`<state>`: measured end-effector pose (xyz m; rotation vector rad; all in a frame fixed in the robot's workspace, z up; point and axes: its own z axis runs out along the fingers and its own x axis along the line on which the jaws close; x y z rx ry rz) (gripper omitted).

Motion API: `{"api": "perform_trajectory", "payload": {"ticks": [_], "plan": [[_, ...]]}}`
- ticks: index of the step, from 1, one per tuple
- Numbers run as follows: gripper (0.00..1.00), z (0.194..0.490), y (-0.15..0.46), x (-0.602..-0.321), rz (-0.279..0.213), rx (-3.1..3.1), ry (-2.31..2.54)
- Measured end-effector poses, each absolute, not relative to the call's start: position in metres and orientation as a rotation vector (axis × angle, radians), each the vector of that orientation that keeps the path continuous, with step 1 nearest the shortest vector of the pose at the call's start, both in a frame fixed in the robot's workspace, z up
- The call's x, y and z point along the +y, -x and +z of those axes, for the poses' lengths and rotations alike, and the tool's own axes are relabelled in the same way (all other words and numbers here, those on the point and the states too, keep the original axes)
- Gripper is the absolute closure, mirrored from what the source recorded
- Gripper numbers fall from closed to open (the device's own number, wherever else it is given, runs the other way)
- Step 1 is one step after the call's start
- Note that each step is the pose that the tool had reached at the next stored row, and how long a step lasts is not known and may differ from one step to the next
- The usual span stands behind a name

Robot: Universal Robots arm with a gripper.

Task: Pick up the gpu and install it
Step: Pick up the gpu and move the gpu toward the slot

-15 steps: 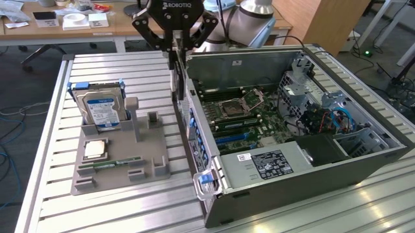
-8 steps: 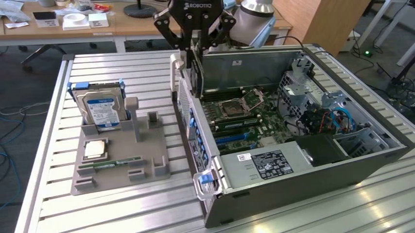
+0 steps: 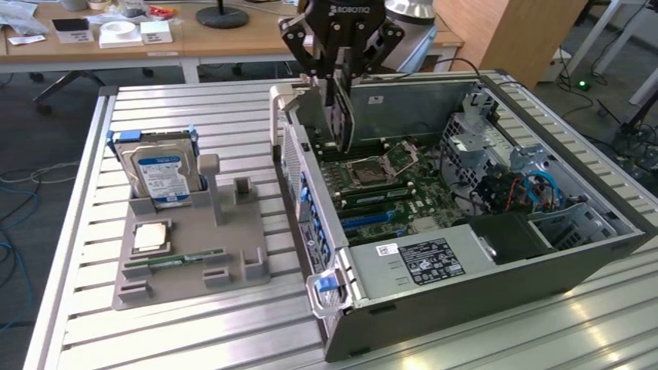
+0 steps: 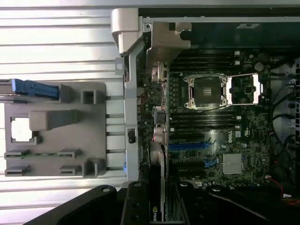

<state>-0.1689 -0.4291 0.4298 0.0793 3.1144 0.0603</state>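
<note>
My gripper (image 3: 340,71) hangs over the open computer case (image 3: 575,254), shut on the gpu (image 3: 343,123). The dark card hangs edge-down, its lower edge over the motherboard (image 3: 386,189) beside the CPU socket (image 3: 375,166), near the case's rear wall. A pale metal bracket (image 3: 308,104) sits on the card's side toward the exterior view's left. In the wrist view the gpu (image 4: 157,180) shows edge-on between my fingers (image 4: 135,206), left of the blue expansion slots (image 4: 190,147) and the CPU socket (image 4: 206,91). I cannot tell whether the card touches the board.
A grey parts holder (image 3: 231,266) lies on the slatted metal table (image 3: 206,331) at the exterior view's left. It carries an upright hard drive (image 3: 159,169), a CPU chip (image 3: 152,235) and a RAM stick (image 3: 180,260). Inside the case sit a power supply (image 3: 427,262) and drive cages (image 3: 514,177).
</note>
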Motion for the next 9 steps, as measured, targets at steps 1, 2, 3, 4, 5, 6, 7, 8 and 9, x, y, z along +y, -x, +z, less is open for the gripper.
{"api": "perform_trajectory", "payload": {"ticks": [1, 2, 3, 4, 5, 6, 7, 8, 9], "plan": [[0.74, 0.430, 0.164, -0.429, 0.060, 3.114, -0.080], [0.74, 0.430, 0.160, -0.429, 0.060, 3.114, -0.080], [0.74, 0.429, 0.155, -0.429, 0.060, 3.114, -0.079], [0.74, 0.429, 0.151, -0.429, 0.060, 3.114, -0.079], [0.74, 0.429, 0.146, -0.429, 0.060, 3.114, -0.080], [0.74, 0.429, 0.142, -0.428, 0.060, 3.114, -0.080], [0.74, 0.429, 0.137, -0.428, 0.060, 3.114, -0.079], [0.74, 0.429, 0.133, -0.428, 0.060, 3.114, -0.079], [0.74, 0.429, 0.128, -0.428, 0.060, 3.114, -0.080]]}}
